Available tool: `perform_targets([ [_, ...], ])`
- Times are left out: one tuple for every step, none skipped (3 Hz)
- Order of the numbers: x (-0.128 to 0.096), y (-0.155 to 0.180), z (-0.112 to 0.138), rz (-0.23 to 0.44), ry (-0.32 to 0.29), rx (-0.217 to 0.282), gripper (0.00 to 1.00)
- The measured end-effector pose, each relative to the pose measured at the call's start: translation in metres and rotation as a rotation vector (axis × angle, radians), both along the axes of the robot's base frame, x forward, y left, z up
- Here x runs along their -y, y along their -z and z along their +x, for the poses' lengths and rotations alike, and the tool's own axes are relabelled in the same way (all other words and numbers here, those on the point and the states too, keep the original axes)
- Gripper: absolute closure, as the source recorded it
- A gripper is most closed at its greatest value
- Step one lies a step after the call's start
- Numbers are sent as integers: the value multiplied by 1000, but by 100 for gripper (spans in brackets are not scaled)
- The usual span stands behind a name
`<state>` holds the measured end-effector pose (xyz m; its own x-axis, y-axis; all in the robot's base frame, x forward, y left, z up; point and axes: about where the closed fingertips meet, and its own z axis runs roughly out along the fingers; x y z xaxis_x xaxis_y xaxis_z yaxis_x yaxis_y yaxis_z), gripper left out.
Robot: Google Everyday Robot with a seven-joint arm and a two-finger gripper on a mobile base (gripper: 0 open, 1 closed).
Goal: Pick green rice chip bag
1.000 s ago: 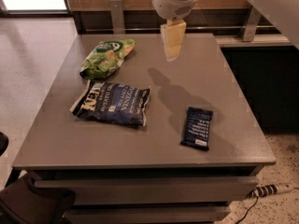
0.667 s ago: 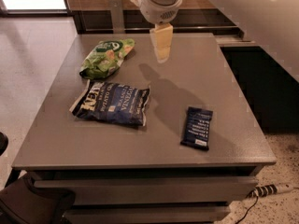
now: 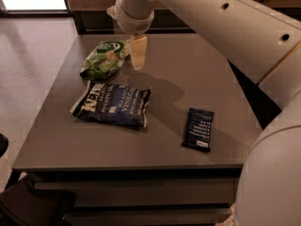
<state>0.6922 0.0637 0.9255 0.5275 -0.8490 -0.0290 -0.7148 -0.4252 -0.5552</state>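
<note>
tool [image 3: 137, 53] just right of green rice chip bag [image 3: 103, 59] | we see potato chip bag [image 3: 113, 105] crowding its near side | far-right desk [image 3: 188, 79] open

"VINEGAR" on blue bag [image 3: 113, 105], near tool [image 3: 137, 54]

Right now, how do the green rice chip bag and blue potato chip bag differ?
Colour: the green rice chip bag is light green with a round logo; the blue potato chip bag is dark blue with white lettering. Size: the green one is smaller than the blue. Place: the green one lies back left on the table, beside the tool; the blue one nearer the front. Both lie flat.
</note>
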Motion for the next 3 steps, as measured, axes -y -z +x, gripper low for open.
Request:
perform_targets([
  [-23,15,7,108,-37,-35,0],
  [-29,18,8,132,-46,-46,0],
  [-33,24,13,129,-50,-61,0],
])
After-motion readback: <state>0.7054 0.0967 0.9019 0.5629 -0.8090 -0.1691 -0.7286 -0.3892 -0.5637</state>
